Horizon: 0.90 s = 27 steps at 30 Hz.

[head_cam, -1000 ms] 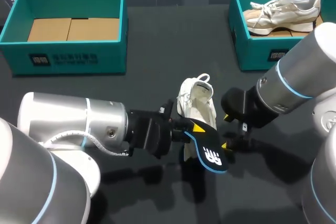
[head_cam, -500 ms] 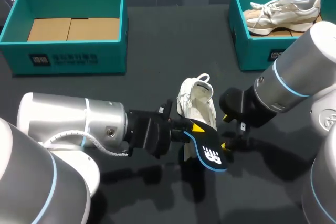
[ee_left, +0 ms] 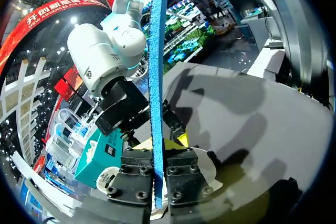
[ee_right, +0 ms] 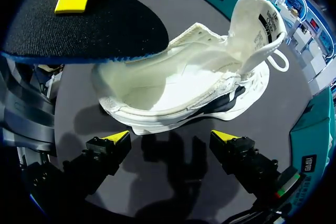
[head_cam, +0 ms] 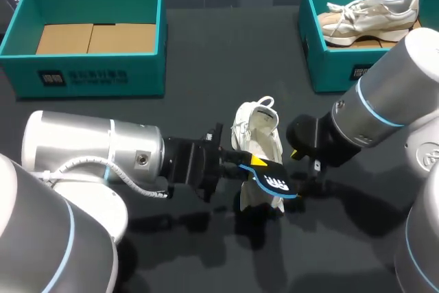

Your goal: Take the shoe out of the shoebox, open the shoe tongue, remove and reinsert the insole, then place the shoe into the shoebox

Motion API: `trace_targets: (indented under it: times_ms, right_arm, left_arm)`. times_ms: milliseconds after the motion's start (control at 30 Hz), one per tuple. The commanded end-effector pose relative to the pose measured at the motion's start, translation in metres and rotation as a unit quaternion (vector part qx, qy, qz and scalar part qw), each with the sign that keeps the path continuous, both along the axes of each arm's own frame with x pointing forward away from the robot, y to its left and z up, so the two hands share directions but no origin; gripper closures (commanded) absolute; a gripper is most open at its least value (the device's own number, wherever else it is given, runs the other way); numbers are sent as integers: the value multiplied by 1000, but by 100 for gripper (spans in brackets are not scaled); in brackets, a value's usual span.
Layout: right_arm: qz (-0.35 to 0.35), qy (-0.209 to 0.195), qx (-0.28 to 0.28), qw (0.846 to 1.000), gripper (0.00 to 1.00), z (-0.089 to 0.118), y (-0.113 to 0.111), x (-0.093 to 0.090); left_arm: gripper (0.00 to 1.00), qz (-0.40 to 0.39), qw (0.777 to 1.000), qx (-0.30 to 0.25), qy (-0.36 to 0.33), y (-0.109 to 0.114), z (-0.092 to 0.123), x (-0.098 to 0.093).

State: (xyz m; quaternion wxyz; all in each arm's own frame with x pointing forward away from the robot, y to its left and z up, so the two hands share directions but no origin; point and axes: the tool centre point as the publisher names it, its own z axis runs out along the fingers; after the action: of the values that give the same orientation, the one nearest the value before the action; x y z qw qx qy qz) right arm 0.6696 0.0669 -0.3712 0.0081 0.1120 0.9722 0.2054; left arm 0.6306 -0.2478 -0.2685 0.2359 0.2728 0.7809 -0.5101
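Observation:
A white shoe [head_cam: 257, 132] lies on the dark table, its tongue pulled up at the far end and its inside bare [ee_right: 173, 85]. My left gripper [head_cam: 255, 164] is shut on a black insole with a blue edge [head_cam: 273, 183], holding it nearly level over the shoe's near end. In the left wrist view the insole [ee_left: 156, 77] shows edge-on between the fingers of that gripper [ee_left: 157, 148]. My right gripper [head_cam: 296, 171] stands open just right of the shoe, low over the table. Its own view shows the right gripper [ee_right: 172, 139] short of the shoe's side, gripping nothing, with the insole [ee_right: 89, 24] above the shoe.
A teal shoebox [head_cam: 343, 66] at the back right holds a second, beige shoe [head_cam: 370, 12]. Another teal box [head_cam: 92, 66] at the back left has a cardboard floor.
My left wrist has turned: the insole, which hung face-up and drooping in front of the shoe, now lies flatter and slightly higher over it. The right gripper has stayed open and barely shifted.

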Motion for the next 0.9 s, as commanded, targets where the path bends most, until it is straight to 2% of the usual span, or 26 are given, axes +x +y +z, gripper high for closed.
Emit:
trace_targets:
  times_ms: [33,900]
  right_arm:
    - [-1,-1,-1,1000,0,-1,1,-1]
    - [-1,-1,-1,1000,0,-1,1,-1]
  left_arm:
    - [100,-14,1000,2,0,5,3,2]
    - [100,-55,998,-16,6,-23,-7,-4]
